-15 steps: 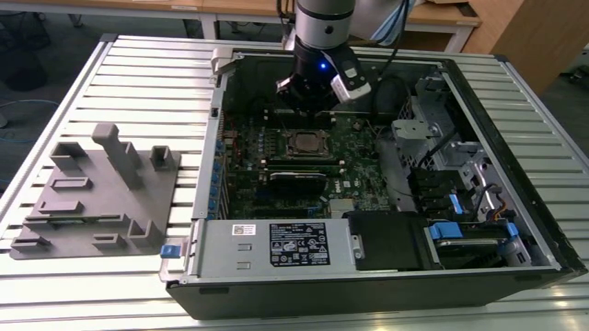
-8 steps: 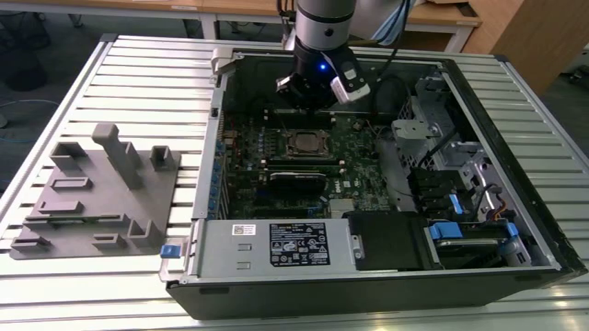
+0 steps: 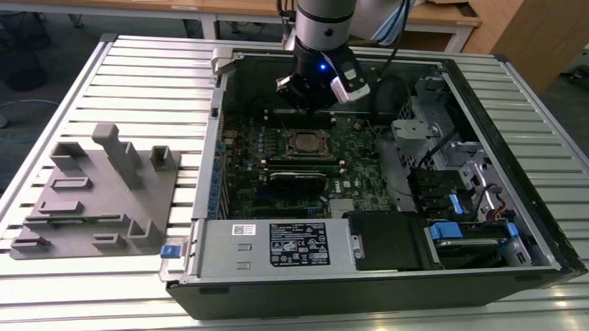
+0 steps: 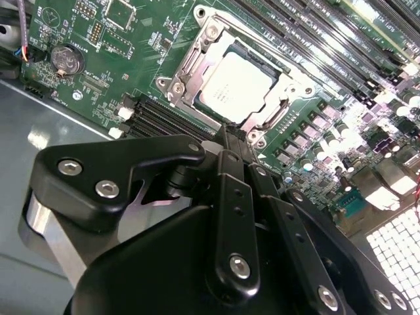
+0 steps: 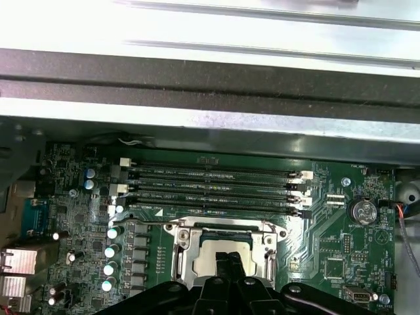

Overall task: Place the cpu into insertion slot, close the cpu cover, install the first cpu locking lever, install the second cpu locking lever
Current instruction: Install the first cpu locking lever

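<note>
Second wrist view puts the gripper (image 4: 226, 134) nearest, its black fingers drawn together to a narrow tip with nothing between them. The tip hangs just above one edge of the insertion slot (image 4: 261, 60), apart from it. The cpu (image 4: 233, 85) lies flat in that slot, dull silver top facing up. The cpu cover (image 4: 283, 85) appears to lie down around the chip as a silvery frame; whether the levers are latched cannot be told. Beyond the socket in the first wrist view run the long black memory slots (image 5: 216, 184), and a coin battery (image 5: 359, 210) sits off to one side on the green board. In the exterior view the open computer case (image 3: 368, 289) rests on a slatted metal table (image 3: 138, 69), with a grey fixture (image 3: 92, 193) towards the exterior view's left.
</note>
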### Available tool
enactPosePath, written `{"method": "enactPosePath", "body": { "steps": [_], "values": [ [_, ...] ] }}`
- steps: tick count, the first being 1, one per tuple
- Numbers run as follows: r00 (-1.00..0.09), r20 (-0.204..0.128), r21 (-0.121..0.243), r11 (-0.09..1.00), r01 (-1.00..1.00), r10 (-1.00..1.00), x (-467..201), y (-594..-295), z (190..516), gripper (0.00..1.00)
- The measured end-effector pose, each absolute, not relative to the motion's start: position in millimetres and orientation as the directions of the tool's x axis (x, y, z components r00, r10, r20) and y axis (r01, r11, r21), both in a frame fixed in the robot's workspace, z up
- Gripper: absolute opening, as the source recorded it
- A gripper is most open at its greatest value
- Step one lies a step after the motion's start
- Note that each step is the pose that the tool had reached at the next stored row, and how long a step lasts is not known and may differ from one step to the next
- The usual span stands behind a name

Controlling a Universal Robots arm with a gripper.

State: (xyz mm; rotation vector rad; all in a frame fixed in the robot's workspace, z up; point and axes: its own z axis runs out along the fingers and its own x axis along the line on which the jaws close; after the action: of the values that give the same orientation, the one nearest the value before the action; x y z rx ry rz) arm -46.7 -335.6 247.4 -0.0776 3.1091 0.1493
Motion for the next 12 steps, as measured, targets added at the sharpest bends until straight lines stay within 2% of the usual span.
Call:
{"method": "enactPosePath", "body": {
  "steps": [12],
  "values": [
    [-0.998, -0.030, 0.095, 0.994, -0.051, -0.048, -58, -336, 247, 0.10]
  ]
}}
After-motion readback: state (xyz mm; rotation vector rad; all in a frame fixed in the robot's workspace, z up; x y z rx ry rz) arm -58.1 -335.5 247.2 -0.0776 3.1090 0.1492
